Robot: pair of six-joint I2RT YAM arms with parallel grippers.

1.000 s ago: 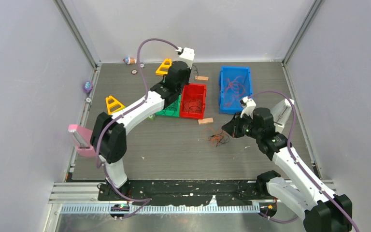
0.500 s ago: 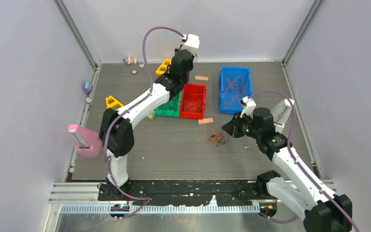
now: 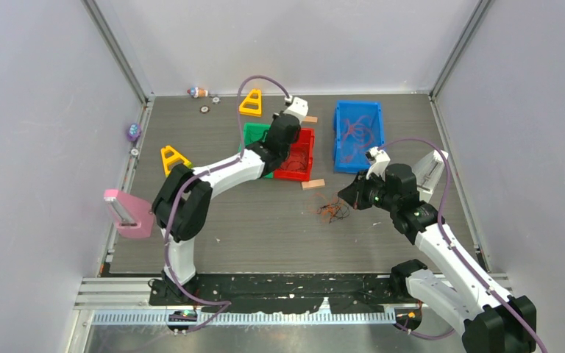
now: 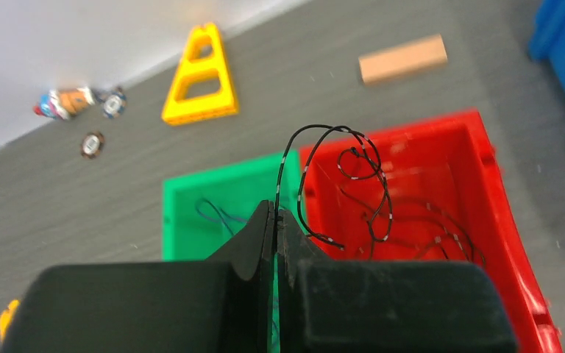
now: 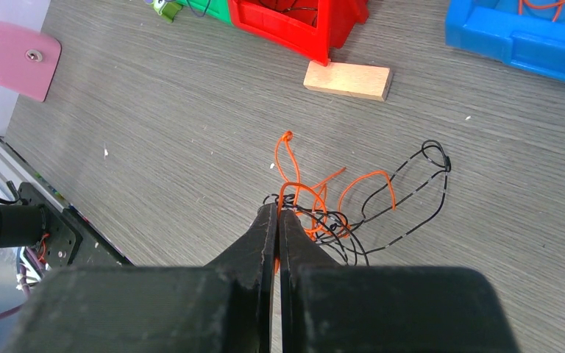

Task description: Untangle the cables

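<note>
My left gripper (image 4: 276,213) is shut on a thin black cable (image 4: 338,176) that curls up from its tips over the red bin (image 4: 478,191), which holds more dark strands. In the top view the left gripper (image 3: 288,126) hangs over the red bin (image 3: 305,169) and the green bin (image 3: 251,132). My right gripper (image 5: 278,213) is shut on a thin orange cable above a clump of orange and black cables (image 5: 338,202) lying on the table. That clump (image 3: 332,211) sits just left of the right gripper (image 3: 347,197) in the top view. The blue bin (image 3: 359,110) holds orange strands.
A wooden block (image 3: 313,184) lies near the red bin, another (image 3: 309,119) behind it. Two yellow triangles (image 3: 251,103) (image 3: 173,157) sit at the back and left. A pink tool (image 3: 125,212) is at the left edge. Small toys (image 3: 197,92) lie at the back.
My left arm has moved lower over the bins, carrying the black cable. The right arm and the clump have not moved.
</note>
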